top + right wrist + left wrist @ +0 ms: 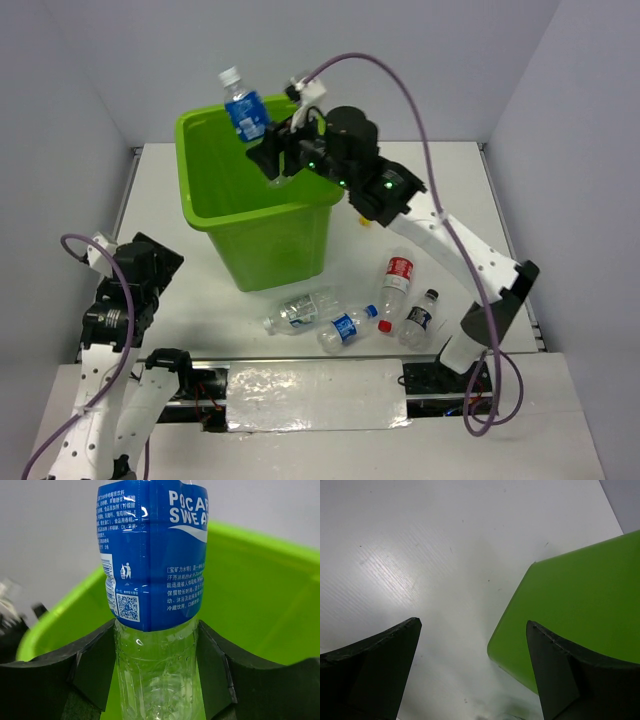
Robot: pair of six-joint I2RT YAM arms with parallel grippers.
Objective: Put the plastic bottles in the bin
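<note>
The right arm [440, 225] reaches over the lime-green bin [285, 245]. Its jaws are clamped on the lower part of a blue-labelled bottle [244, 110], which is tilted, white cap up, above the bin's far rim. On the white bench [450, 170] in front of the bin lie a clear bottle [298, 310], a blue-capped bottle [347, 327], a red-labelled bottle [397, 282] and a small black-capped bottle [420, 316]. The left arm [125, 300] sits folded at the near left.

White table [195, 300], grey walls [100, 60], shiny sheet along near edge [315, 395]
</note>
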